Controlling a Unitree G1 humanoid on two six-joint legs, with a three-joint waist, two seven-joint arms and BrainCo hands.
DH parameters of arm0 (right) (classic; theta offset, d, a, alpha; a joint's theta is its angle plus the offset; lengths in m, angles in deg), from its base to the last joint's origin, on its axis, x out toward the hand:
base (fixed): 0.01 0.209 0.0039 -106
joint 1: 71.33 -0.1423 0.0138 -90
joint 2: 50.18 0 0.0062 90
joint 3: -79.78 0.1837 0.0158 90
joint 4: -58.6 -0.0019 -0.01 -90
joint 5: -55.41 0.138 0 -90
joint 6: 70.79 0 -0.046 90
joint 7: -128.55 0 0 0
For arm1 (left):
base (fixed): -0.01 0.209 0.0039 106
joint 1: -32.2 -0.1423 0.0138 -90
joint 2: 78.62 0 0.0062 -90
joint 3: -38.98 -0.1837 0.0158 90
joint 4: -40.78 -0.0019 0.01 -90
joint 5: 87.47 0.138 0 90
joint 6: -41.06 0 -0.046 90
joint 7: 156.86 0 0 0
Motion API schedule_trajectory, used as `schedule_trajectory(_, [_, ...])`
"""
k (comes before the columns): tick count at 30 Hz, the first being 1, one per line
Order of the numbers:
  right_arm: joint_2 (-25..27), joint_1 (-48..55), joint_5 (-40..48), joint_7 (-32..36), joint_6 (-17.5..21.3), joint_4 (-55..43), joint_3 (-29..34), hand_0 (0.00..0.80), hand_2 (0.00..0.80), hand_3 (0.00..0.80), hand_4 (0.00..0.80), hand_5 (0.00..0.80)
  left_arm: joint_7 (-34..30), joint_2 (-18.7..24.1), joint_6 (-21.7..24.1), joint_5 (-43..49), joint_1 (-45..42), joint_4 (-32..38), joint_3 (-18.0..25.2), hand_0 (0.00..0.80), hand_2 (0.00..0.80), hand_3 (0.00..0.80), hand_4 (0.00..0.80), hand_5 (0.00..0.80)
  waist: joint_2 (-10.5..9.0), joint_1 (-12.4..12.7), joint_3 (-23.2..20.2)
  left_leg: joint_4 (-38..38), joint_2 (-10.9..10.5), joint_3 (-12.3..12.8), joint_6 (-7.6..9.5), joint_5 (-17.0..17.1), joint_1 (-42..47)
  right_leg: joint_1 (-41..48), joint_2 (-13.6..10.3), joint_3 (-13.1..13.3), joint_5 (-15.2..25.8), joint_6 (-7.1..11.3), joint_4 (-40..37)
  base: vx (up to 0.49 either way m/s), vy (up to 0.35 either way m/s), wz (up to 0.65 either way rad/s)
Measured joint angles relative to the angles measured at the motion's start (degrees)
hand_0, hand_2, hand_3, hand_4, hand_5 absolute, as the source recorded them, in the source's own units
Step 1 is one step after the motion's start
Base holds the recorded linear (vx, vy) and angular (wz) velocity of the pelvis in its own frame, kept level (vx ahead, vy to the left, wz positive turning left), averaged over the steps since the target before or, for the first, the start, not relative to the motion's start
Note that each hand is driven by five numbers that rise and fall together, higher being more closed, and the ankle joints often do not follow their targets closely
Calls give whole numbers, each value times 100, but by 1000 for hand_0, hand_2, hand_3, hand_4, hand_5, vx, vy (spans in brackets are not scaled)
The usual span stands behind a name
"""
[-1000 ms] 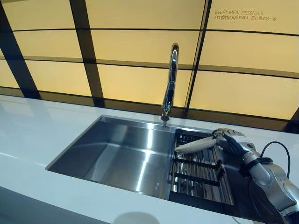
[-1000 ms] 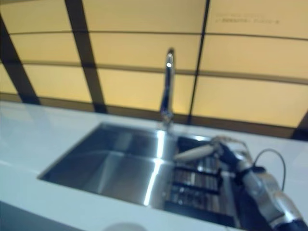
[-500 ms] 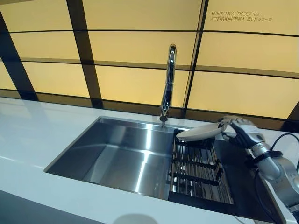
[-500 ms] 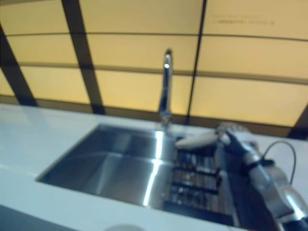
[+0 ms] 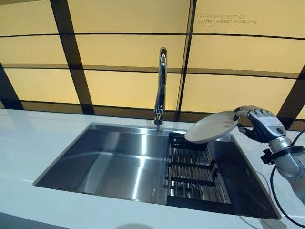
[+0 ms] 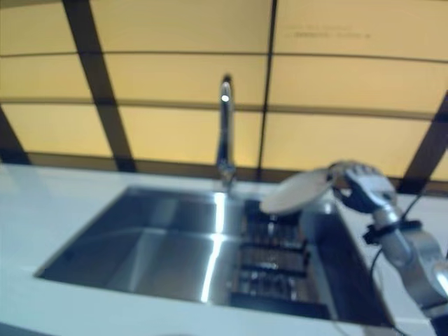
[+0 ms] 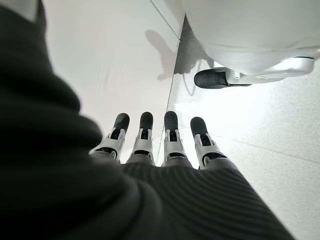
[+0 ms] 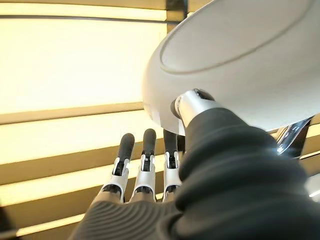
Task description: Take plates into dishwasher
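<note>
Right hand (image 5: 259,125) pinched on rim of white plate (image 5: 211,127), thumb beneath; plate airborne at 3 o'clock of faucet (image 5: 160,86), above dark rack (image 5: 193,169) in sink (image 5: 109,160). Judged rigid, glazed, slippery, breakable; rim hold shallow. Left hand (image 7: 160,145) idle, fingers straight

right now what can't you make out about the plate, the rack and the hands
- Plate: its underside is turned away in both eye views; the right wrist view shows only its underside, partly behind the right hand.
- Dish rack: plain to see between its bars, and empty.
- Dishwasher: in no view.
- Left hand: seen only in the left wrist view, the thumb behind its cover.
</note>
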Motion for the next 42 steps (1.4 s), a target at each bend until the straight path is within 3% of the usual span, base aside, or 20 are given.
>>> schedule_trajectory(11, [229,274,700,-118,-43,113,204,800,800,800,800,800,-12,61,-55,-3,53,3,0,0,0,0,0,0,-110,-163,57,-25,-252,175,193,-127,136,-149,-183,523,138,155,97,-28,136,-23])
schedule_trajectory(16, [213,638,1275,-96,-80,284,278,800,800,800,800,800,-32,223,-65,4,88,-6,-3,0,0,0,0,0,-348,-268,189,-30,-395,261,299,-147,194,-357,-255,751,172,250,271,-17,99,-34])
schedule_trajectory(19, [201,712,1712,13,-174,355,297,800,800,800,800,800,-34,268,-67,4,63,-46,-2,0,0,0,0,0,-445,-306,226,-31,-408,476,316,-164,215,-477,-303,771,200,341,265,-59,20,-46])
schedule_trajectory(22, [164,758,2031,76,-252,393,352,800,800,800,800,800,-34,370,-106,0,60,-66,3,0,0,0,0,0,-554,-266,273,-26,-411,907,354,-186,232,-766,-292,416,534,389,392,-100,7,-85])
schedule_trajectory(24, [158,730,2252,145,-296,706,351,800,800,800,800,800,-32,477,-123,-7,122,-55,8,0,0,0,0,0,-576,-139,306,5,-279,1218,431,-223,201,-958,-117,100,1271,868,88,-134,-8,-122])
schedule_trajectory(25, [148,697,2364,146,-344,896,365,800,800,800,800,800,-30,498,-126,-9,120,-61,79,0,0,0,0,0,-508,-108,360,-26,-157,1433,460,-197,192,-1017,-142,-242,1133,928,217,-178,-44,-84])
schedule_trajectory(26, [150,695,2455,147,-425,980,373,800,800,800,800,800,-12,478,-133,-11,123,-59,120,0,0,0,0,0,-420,-119,366,-23,-39,1561,455,-195,208,-1082,-148,-494,920,623,667,-167,-68,-67])
schedule_trajectory(27, [151,695,2524,145,-477,994,391,800,800,800,800,800,-3,481,-145,-11,98,-66,119,0,0,0,0,0,-344,-111,362,-19,77,1695,455,-195,213,-1117,-193,-629,772,521,1118,-121,-57,-45])
schedule_trajectory(29, [152,694,2577,126,-507,994,431,800,800,800,800,800,1,522,-141,-11,79,-62,98,0,0,0,0,0,-304,-8,361,-2,202,1861,443,-187,209,-1155,-363,-789,375,474,1779,-83,-59,-65])
schedule_trajectory(30, [159,606,2607,119,-513,966,438,800,800,800,800,800,3,596,-139,-12,42,-57,77,0,0,0,0,0,-370,60,339,10,259,1989,363,-131,182,-955,-647,-889,78,534,1939,-113,-140,-74])
schedule_trajectory(32, [160,523,2620,58,-528,967,439,800,800,800,800,800,4,657,-145,-14,51,-59,51,0,0,0,0,0,-503,128,286,19,222,2070,305,-111,182,-677,-722,-894,-11,518,1513,-106,-199,-61])
schedule_trajectory(35, [183,152,2622,-23,-541,1068,431,800,800,800,800,800,5,633,-143,-17,75,-48,58,0,0,0,0,0,-538,344,261,5,82,1667,237,-157,98,-526,-574,-847,-24,349,697,-69,-206,-73])
schedule_trajectory(37, [289,104,2684,-105,-649,1234,431,800,800,800,800,800,5,619,-154,-19,41,-6,99,0,0,0,0,0,-507,266,240,6,137,1659,171,-128,93,-384,-449,-820,195,197,272,-46,-174,-34])
schedule_trajectory(39, [443,106,2691,-113,-717,1389,432,800,800,800,800,800,6,632,-155,-18,36,36,116,0,0,0,0,0,-541,209,209,9,184,1667,133,-133,107,-320,-395,-798,241,170,161,-36,-139,-12])
schedule_trajectory(42, [760,150,2776,-120,-794,1628,596,800,800,800,800,800,26,645,-203,-17,35,96,128,0,0,0,0,0,-582,42,19,7,292,1689,-74,-91,122,-266,-308,-821,254,175,17,-59,-183,-4])
